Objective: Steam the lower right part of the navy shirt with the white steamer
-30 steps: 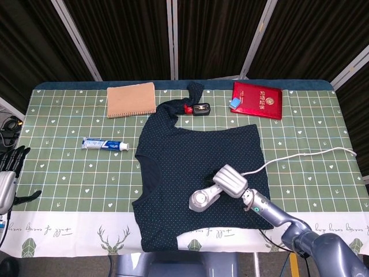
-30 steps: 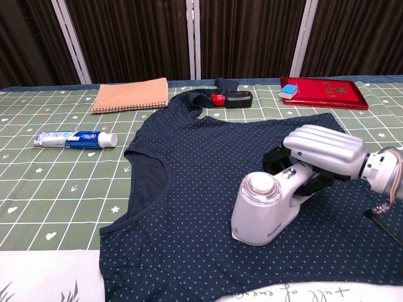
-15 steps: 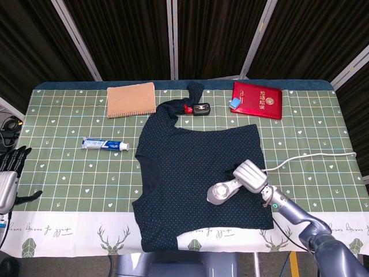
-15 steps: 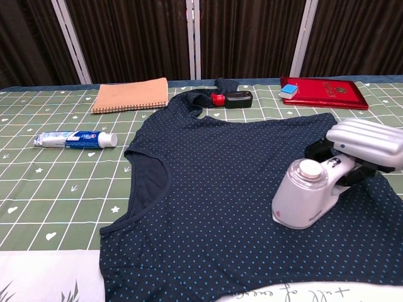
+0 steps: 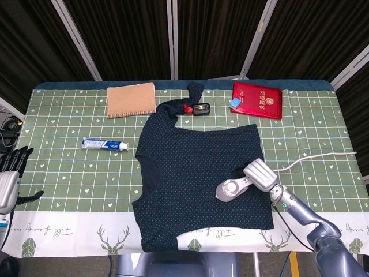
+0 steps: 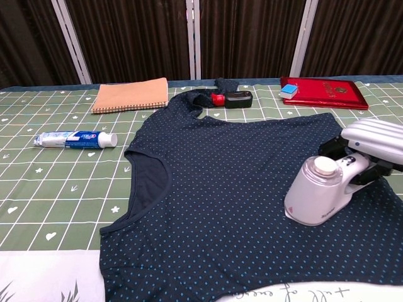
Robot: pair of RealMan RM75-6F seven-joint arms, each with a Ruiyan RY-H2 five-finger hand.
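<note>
Chest view: right robot hand [image 6: 375, 139] wrapped round white steamer [image 6: 322, 192] handle, head pressed on navy shirt [image 6: 227, 182] lower-right.

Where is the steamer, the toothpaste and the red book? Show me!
white steamer [image 6: 318, 195], chest view, on its rounded white body.
toothpaste [image 5: 104, 144], head view, on the middle of the tube.
red book [image 5: 258, 99], head view, on the middle of its cover.

Even overhead light, soft shadows, sharp focus, dark backdrop.
</note>
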